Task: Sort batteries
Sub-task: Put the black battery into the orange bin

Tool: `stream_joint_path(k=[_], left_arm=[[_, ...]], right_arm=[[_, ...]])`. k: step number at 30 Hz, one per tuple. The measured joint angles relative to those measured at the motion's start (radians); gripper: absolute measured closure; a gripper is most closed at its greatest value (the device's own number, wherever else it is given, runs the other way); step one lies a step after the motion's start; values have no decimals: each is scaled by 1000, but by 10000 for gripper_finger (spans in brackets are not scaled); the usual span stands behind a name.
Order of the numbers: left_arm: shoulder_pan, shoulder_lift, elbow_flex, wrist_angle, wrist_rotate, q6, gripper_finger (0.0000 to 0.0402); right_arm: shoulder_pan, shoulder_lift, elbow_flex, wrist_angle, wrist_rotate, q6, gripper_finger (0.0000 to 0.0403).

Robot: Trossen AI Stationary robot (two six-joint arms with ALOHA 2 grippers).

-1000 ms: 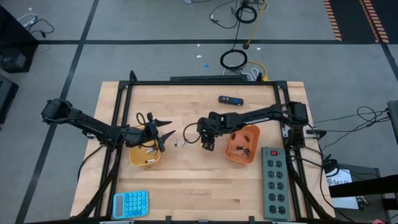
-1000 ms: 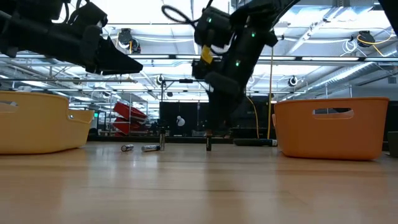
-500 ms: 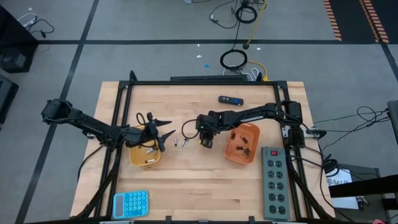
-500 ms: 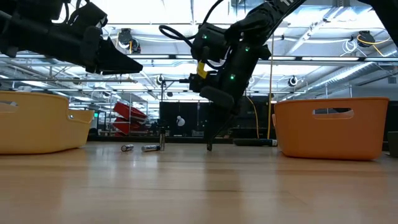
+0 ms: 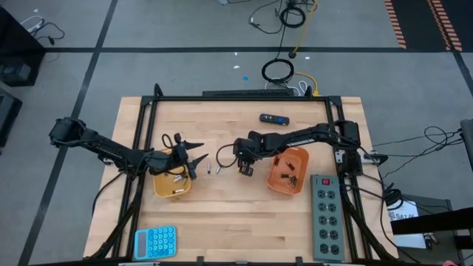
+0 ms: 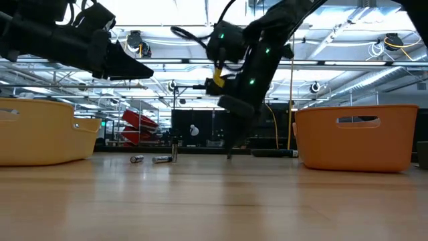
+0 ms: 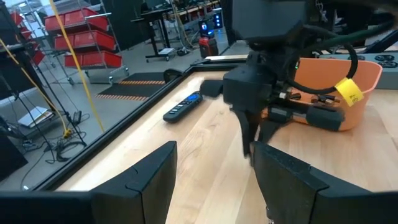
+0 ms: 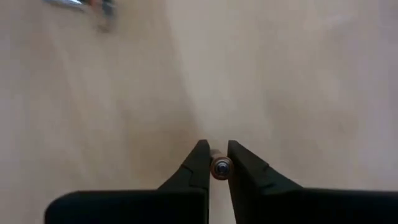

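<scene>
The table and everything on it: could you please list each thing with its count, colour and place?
table: one, light wood, under everything.
yellow tray: one, on the left, holding batteries.
orange tray: one, on the right, holding darker batteries.
loose batteries: a few, silvery, lying between the trays.
held battery: one, silvery end, between the right gripper's fingertips.
remote-like device: one, black and blue, at the far side.
calculator: one, blue, near left corner.
power strip: one, grey-green, near right edge.
left gripper: open, hovering by the yellow tray.
right gripper: shut on the held battery, mid-table.
</scene>
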Motion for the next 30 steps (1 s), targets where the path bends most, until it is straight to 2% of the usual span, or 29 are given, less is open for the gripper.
stream_joint_path(k=[3, 6, 11, 13, 16, 21, 23, 27, 30], left_arm=[[-2, 0, 0, -6, 0, -9, 183], [-5, 0, 0, -18, 9, -9, 183], [-5, 0, 0, -18, 33, -9, 183], [-5, 0, 0, -1, 53, -30, 183], [-5, 0, 0, 47, 110, -82, 183], [-5, 0, 0, 107, 224, -130, 183], [-5, 0, 0, 107, 267, -153, 183], [-2, 0, 0, 128, 420, -192, 183], [-1, 0, 1, 135, 443, -194, 183]], right_arm=[[43, -76, -2, -72, 160, -10, 387], [89, -203, 0, -202, 257, 43, 387], [146, -380, -11, -597, 290, 329, 387], [175, -431, -52, -670, 263, 419, 387], [218, -490, -159, -616, 212, 513, 387], [281, -523, -312, -438, 210, 636, 387], [300, -522, -335, -415, 209, 687, 382], [328, -523, -345, -410, 211, 756, 354], [333, -523, -345, -409, 209, 770, 334]])
